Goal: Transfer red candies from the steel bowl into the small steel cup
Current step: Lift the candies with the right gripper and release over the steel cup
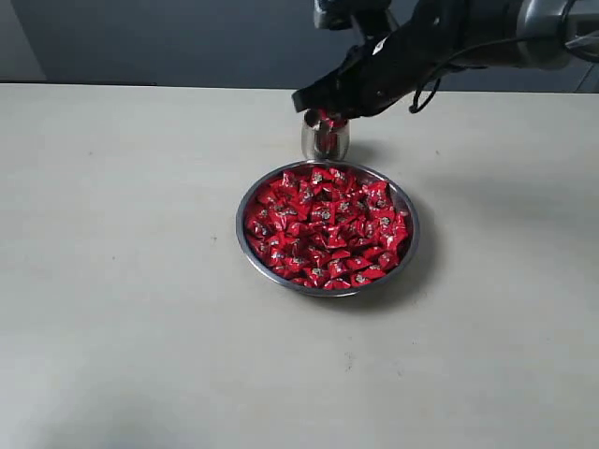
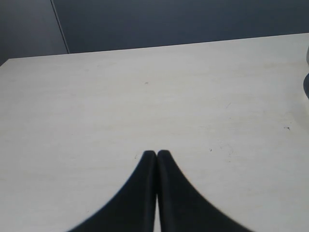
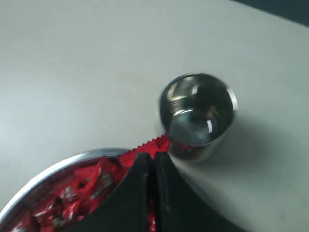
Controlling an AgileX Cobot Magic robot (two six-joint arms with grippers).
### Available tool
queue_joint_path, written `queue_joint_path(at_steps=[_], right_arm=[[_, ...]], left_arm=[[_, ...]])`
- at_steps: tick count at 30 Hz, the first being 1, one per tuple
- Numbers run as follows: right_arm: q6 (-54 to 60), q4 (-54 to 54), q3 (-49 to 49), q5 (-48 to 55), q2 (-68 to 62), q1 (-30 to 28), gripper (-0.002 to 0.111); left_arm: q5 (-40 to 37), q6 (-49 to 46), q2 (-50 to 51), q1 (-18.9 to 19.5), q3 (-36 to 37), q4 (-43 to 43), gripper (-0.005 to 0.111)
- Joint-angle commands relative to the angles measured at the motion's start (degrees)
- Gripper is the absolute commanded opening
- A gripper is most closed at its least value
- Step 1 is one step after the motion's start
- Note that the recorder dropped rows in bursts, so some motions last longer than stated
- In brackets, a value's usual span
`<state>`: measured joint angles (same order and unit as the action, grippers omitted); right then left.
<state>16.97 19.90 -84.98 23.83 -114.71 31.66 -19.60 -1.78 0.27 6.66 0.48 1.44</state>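
The steel bowl [image 1: 406,245] sits in the middle of the exterior view on a pale table [image 1: 122,281]. It is full of red candies [image 1: 323,224], piled up to the rim. The small steel cup [image 1: 325,140] stands upright just above the bowl in the frame, very close to its rim.

The right gripper [image 1: 323,108] hangs right over the cup. Its black arm [image 1: 421,47] comes in from the upper right of the frame. The fingers are pressed together and pinch a red candy [image 1: 329,119], which hangs just above the mouth of the cup.

In the right wrist view, the right gripper [image 3: 150,155] has its two dark fingers squeezed tight. The red candy [image 3: 147,145] pokes out between them, with the jagged edge of its wrapper showing. The small steel cup [image 3: 198,113] is just beside the tips, and the steel bowl [image 3: 58,166] with its red candies [image 3: 82,193] is close by.

In the left wrist view, the left gripper [image 2: 156,153] is over the bare table [image 2: 96,96]. Its fingers touch each other and hold nothing.
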Motion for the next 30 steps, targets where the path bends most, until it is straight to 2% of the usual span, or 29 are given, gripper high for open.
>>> queue_joint_path(at_steps=[1, 7, 13, 15, 21, 26, 30], right_arm=[[-0.19, 2.20, -7.45, 3.99, -4.67, -3.24, 0.000], [-0.19, 5.13, -18.15, 8.07, -13.36, -3.52, 0.000], [-0.19, 4.42, -20.35, 7.95, -16.34, -3.62, 0.001], [-0.19, 4.42, -20.50, 7.85, -16.72, -3.62, 0.007], [-0.19, 3.76, -20.76, 7.97, -16.40, -3.62, 0.038], [-0.19, 3.52, -21.12, 11.35, -13.50, -3.62, 0.038], [-0.06, 3.37, -21.12, 18.40, -10.77, -3.62, 0.038]], left_arm=[[0.31, 0.09, -0.27, -0.46, -0.48, 0.11, 0.000], [0.31, 0.09, -0.27, -0.46, -0.48, 0.11, 0.000], [0.31, 0.09, -0.27, -0.46, -0.48, 0.11, 0.000], [0.31, 0.09, -0.27, -0.46, -0.48, 0.11, 0.000], [0.31, 0.09, -0.27, -0.46, -0.48, 0.11, 0.000], [0.31, 0.09, -0.27, -0.46, -0.48, 0.11, 0.000], [0.31, 0.09, -0.27, -0.46, -0.48, 0.11, 0.000]])
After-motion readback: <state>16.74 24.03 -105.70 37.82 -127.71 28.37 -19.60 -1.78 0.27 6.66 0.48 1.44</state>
